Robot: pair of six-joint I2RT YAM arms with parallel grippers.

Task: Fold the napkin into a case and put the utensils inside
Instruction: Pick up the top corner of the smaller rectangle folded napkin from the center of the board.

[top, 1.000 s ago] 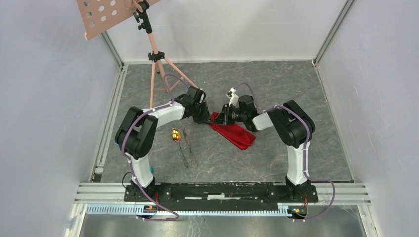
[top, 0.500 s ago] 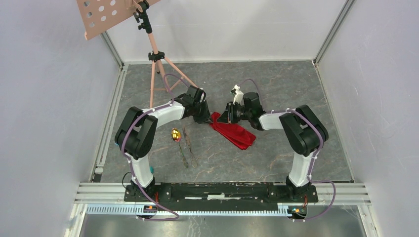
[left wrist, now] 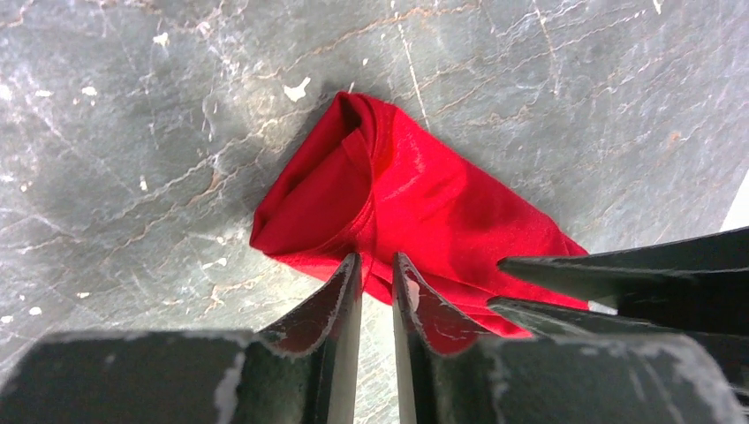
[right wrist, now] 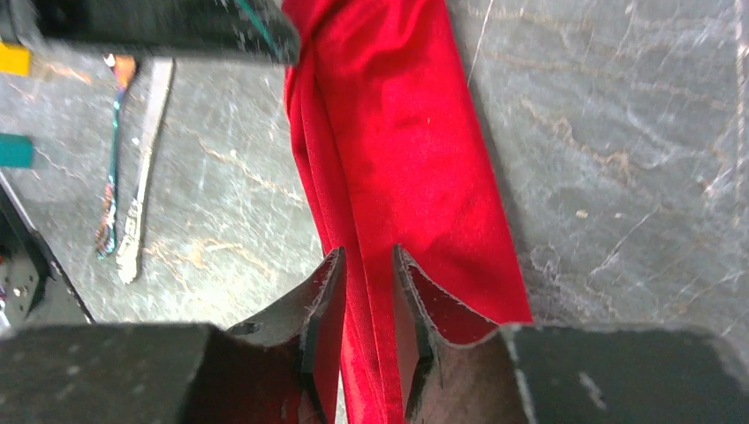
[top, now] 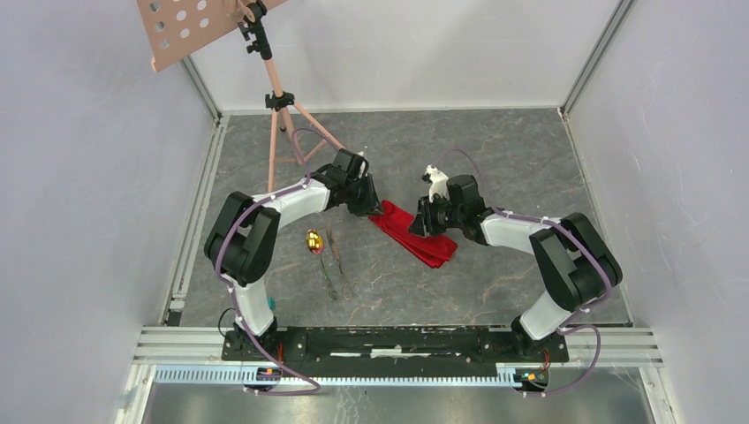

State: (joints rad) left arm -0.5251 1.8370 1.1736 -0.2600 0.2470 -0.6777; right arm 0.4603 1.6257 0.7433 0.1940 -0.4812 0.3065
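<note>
The left arm reaches forward and inward from its base, elbow bent high, its forearm lying low over the worktop [top: 495, 150], and its claw [left wrist: 375, 261] comes down at the far left end of the napkin [top: 424, 240]; the jaws stand only a slit apart and hover over the cloth's near edge. The right arm bows out wide to the right, its forearm pointing back in towards the middle, and the right claw [right wrist: 366, 254] hangs over the cloth's long side with its jaws a little apart astride a raised fold; whether they press it I cannot tell. The napkin lies near the middle of the worktop, folded into a long, narrow red band that runs slantwise between the two claws. Left of it, well apart, lie a gold-bowled spoon [top: 313, 240] and one thin silvery utensil [top: 336, 267]. The worktop is grey and marbled, enclosed by pale walls, with a pinkish tripod stand [top: 281, 115] at the far left
</note>
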